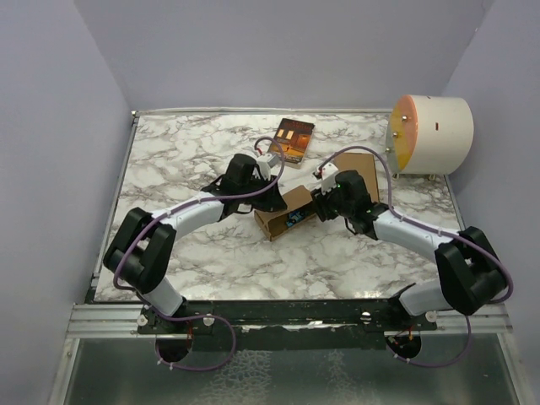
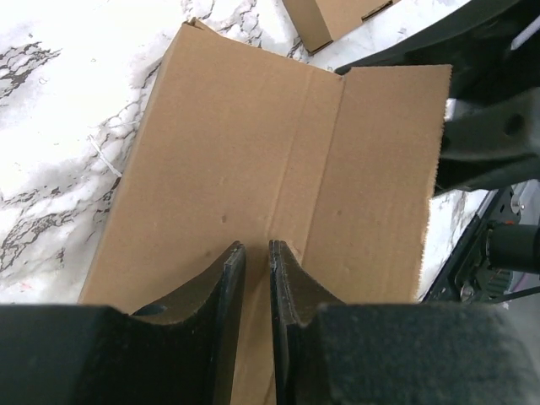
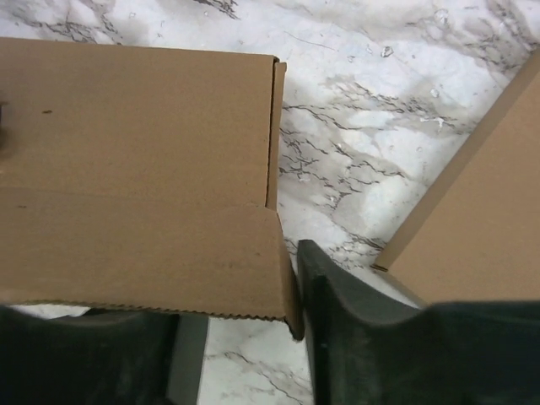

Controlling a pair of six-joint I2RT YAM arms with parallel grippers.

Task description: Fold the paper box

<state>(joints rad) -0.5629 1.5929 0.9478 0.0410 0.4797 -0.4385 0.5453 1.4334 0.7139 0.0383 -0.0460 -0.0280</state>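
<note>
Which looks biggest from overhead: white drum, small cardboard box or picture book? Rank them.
1. white drum
2. paper box, though arms hide part of it
3. book

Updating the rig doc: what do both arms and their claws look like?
Left arm and right arm match: white links between bulky black joint housings, black wrists. A purple cable loops along each. Claw fingers are matte black, curved outside, flat inside. No markings visible.
</note>
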